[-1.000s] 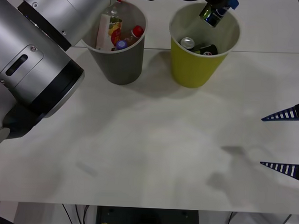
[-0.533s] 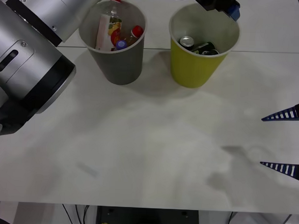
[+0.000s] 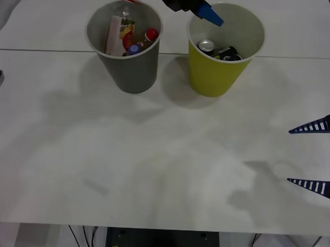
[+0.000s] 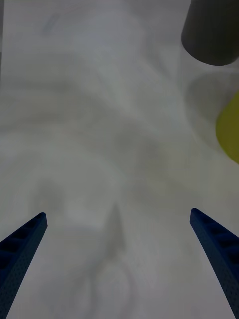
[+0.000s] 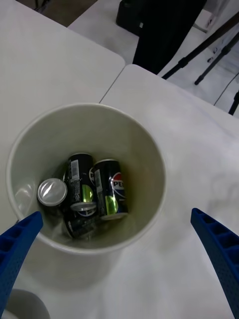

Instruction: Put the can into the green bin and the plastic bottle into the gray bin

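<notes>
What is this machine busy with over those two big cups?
It is sorting trash. The left gripper, open and holding nothing, hangs above the green bin, where several cans lie at the bottom. The gray bin beside it holds plastic bottles. The right gripper waits open at the table's right edge.

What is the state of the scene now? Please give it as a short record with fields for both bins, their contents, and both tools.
green bin: yellow-green tapered round plastic bin, upright on the white table
green bin contents: dark slim drink cans, one showing a silver top
gray bin: gray tapered round plastic bin, upright, beside the green bin, apart
gray bin contents: plastic bottles, red caps visible
left tool: above the green bin, blue fingers open, empty
right tool: at the table's right edge, open, empty
</notes>
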`<act>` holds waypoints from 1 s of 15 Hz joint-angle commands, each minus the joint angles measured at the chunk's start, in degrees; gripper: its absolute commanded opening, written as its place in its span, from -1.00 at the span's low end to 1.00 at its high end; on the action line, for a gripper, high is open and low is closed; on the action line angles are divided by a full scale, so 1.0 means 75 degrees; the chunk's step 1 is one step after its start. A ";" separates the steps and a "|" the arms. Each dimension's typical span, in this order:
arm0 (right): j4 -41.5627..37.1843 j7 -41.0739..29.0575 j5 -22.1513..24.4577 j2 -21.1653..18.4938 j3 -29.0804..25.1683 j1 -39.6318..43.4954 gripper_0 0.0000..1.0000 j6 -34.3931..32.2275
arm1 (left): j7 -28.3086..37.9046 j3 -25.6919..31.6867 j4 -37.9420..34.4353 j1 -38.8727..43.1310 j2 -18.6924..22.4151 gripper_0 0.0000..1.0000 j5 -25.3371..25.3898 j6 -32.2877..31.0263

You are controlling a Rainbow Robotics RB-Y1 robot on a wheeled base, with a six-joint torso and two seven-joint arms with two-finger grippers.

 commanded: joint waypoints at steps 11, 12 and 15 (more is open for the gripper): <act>0.0000 0.0000 0.0000 0.0000 0.0000 0.0000 1.00 0.0000 | -0.2959 0.1820 -0.4138 0.4514 0.3630 1.00 0.1893 0.0405; 0.0000 0.0000 0.0000 0.0000 0.0000 0.0000 1.00 0.0000 | -0.3299 0.2219 -0.4290 0.5053 0.3654 1.00 0.1893 0.0405; 0.0000 0.0000 0.0000 0.0000 0.0000 0.0000 1.00 0.0000 | -0.4448 0.3367 -0.4688 0.6694 0.3712 1.00 0.1917 0.0393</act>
